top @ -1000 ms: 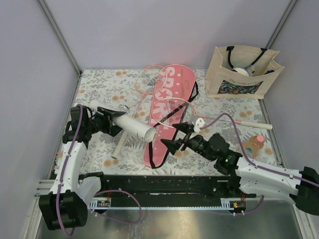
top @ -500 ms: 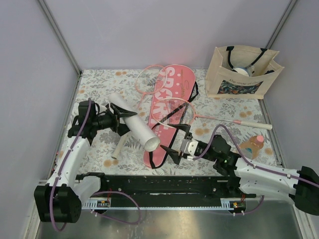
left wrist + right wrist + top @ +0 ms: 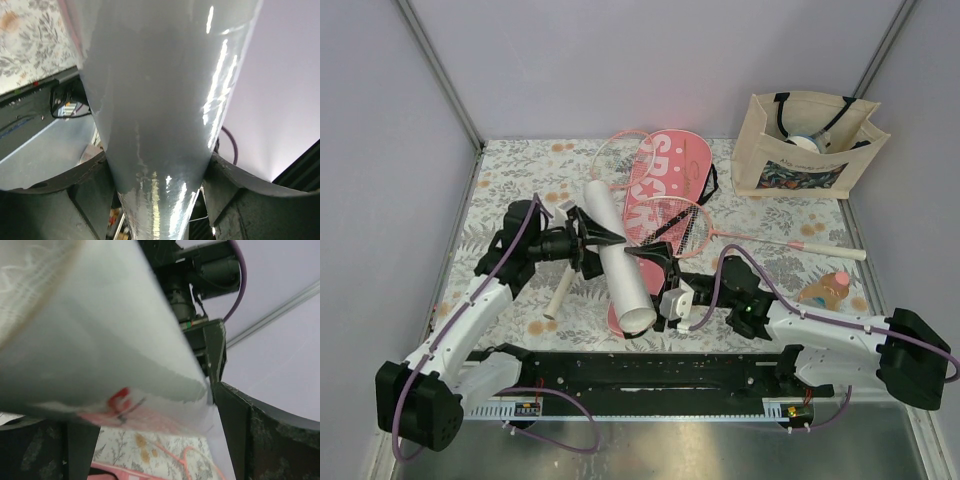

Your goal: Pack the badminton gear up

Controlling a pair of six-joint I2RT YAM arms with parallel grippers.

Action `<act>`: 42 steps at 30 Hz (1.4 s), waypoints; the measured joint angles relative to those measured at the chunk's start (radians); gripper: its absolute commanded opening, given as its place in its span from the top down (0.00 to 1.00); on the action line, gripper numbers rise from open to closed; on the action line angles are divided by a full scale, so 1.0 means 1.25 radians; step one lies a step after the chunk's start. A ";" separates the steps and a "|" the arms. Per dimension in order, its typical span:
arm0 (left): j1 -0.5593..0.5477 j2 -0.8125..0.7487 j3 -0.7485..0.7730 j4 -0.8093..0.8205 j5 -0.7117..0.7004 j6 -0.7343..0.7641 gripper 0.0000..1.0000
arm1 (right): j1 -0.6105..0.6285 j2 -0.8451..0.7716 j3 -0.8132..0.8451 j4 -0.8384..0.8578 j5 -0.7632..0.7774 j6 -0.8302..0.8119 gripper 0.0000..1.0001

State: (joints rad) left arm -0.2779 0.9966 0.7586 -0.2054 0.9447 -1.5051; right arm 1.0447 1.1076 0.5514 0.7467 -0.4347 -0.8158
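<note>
**Top external view:** mounted high behind the base rail (image 3: 620, 370), which sits at 6 o'clock. It looks down and forward over the whole table (image 3: 510, 170) from a distance.

**Left wrist view:** looks along the white tube (image 3: 160, 100) at contact range, with its own fingers (image 3: 50, 200) at 7 and 5 o'clock.

**Right wrist view:** equally close. The tube fills 8 to 11 o'clock, and the left arm (image 3: 200, 270) is at 12 o'clock.

**Shared coverage:** the tube appears in all three views.
</note>
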 measured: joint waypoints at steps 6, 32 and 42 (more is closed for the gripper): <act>-0.072 0.006 -0.006 0.041 -0.001 -0.031 0.48 | 0.001 0.031 0.023 0.034 -0.061 -0.024 0.19; -0.016 0.111 0.178 -0.178 -0.073 0.216 0.03 | -0.101 -0.068 0.005 0.003 0.110 0.119 0.39; 0.073 0.232 0.367 -0.412 -0.504 0.663 0.12 | -0.110 -0.197 0.003 -0.149 0.285 0.229 0.41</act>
State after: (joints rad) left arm -0.1871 1.2869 1.2171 -0.7204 0.3149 -0.6769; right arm 0.9077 0.8619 0.5549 0.5606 -0.0784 -0.5297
